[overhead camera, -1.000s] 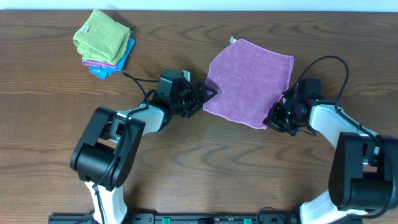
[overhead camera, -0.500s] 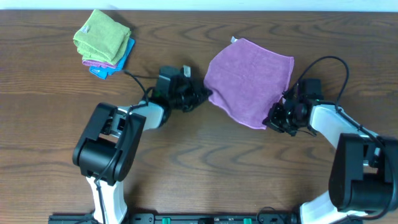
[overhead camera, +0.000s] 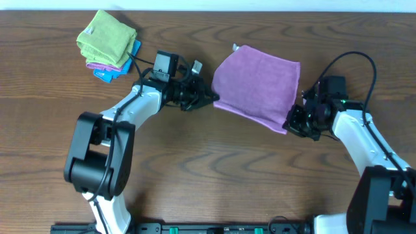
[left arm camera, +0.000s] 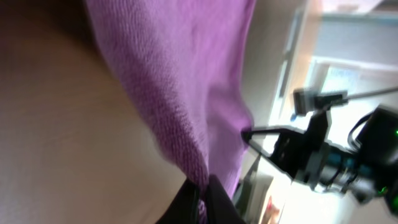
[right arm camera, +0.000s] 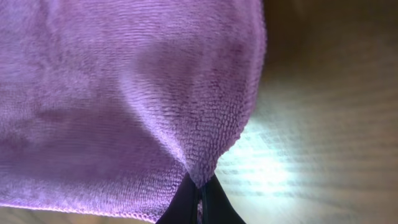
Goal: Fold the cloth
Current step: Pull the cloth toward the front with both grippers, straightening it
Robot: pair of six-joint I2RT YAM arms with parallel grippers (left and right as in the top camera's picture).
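At the table's (overhead camera: pixel 208 175) far left, a green cloth (overhead camera: pixel 104 38) is sitting atop a small folded stack (overhead camera: pixel 112 65), well apart from the arms. The left gripper (overhead camera: pixel 209 99) is clenching its jaws on the near left corner of the cloth (overhead camera: pixel 257 81), the lilac one. The cloth is lying right of centre, its near edge stretching between the two grippers, a small white tag (overhead camera: pixel 235 47) showing at its far left corner. The right gripper (overhead camera: pixel 290 123) is pinching the near right corner, jaws tight on the terry.
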